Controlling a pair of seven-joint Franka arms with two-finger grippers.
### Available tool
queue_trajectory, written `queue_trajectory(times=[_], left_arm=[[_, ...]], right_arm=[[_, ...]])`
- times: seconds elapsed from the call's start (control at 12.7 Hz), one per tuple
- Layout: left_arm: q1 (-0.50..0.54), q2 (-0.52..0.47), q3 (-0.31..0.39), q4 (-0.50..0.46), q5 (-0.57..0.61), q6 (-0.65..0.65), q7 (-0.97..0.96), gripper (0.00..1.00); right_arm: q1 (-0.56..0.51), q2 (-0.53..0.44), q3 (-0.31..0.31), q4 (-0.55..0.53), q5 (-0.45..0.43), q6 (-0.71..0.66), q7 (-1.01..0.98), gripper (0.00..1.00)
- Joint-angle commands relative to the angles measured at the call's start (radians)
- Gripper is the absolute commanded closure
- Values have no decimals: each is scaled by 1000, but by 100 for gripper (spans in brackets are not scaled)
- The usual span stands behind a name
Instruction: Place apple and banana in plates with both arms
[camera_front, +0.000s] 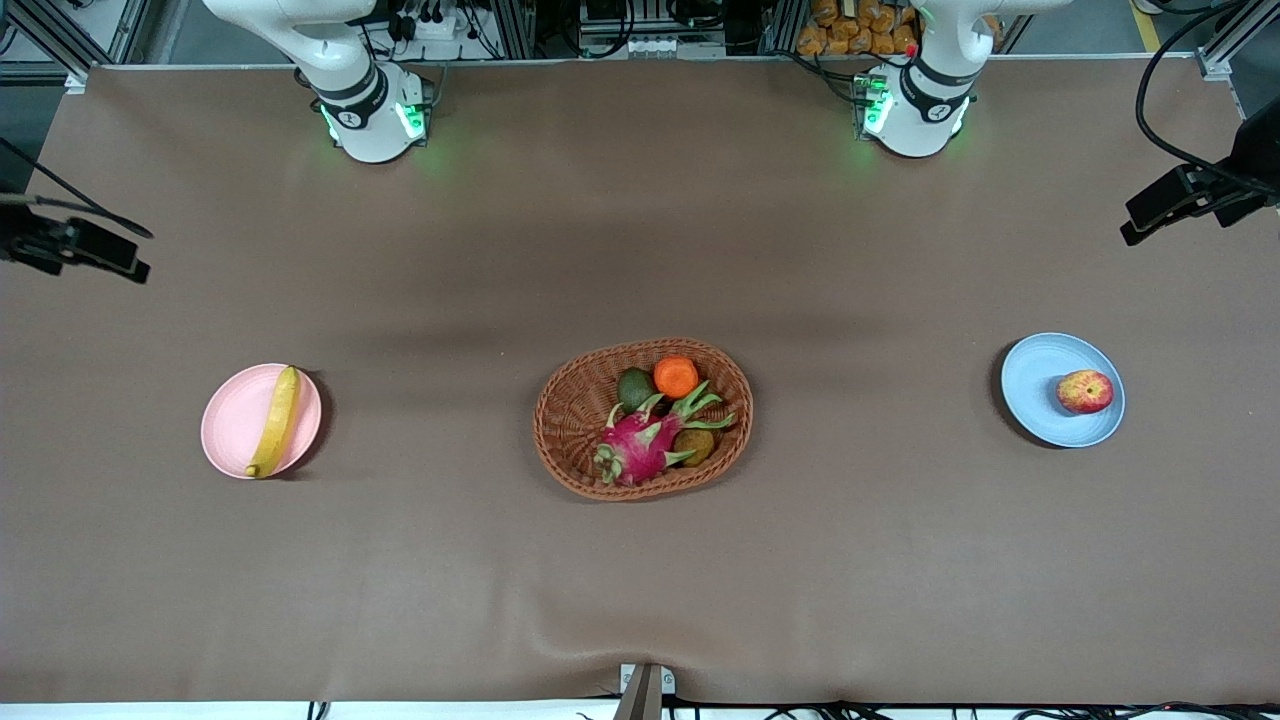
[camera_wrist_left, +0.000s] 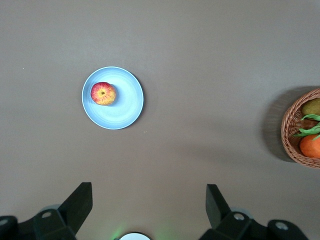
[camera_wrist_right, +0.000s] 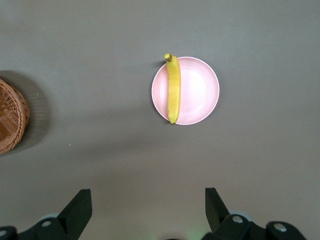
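Banana (camera_front: 275, 420) lying on pink plate (camera_front: 228, 425), apple (camera_front: 1085, 391) on blue plate (camera_front: 1035, 380); left end effector (camera_wrist_left: 145, 202) and right end effector (camera_wrist_right: 145, 207) hovering spread, empty; task appearing complete, only retreat remaining.

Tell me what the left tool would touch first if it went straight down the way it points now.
Probably bare table: the left tool points down at empty brown cloth. The blue plate with the apple lies off that line.

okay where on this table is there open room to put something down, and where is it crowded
Bare cloth lies between the pink plate and the wicker basket, and between that basket and the blue plate. The whole strip nearer the front camera is bare too. The basket is crowded with fruit. The banana and apple fill part of each plate.
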Motion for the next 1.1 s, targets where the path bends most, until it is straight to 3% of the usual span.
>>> queue_trajectory(times=[0.0, 1.02], left_arm=[[5, -7, -6, 14, -6, 3, 4, 0], [10, -8, -3, 23, -6, -21, 5, 0]], right_arm=[[-14, -77, 2, -74, 16, -1, -20, 0], [-17, -70, 3, -73, 4, 10, -23, 0]])
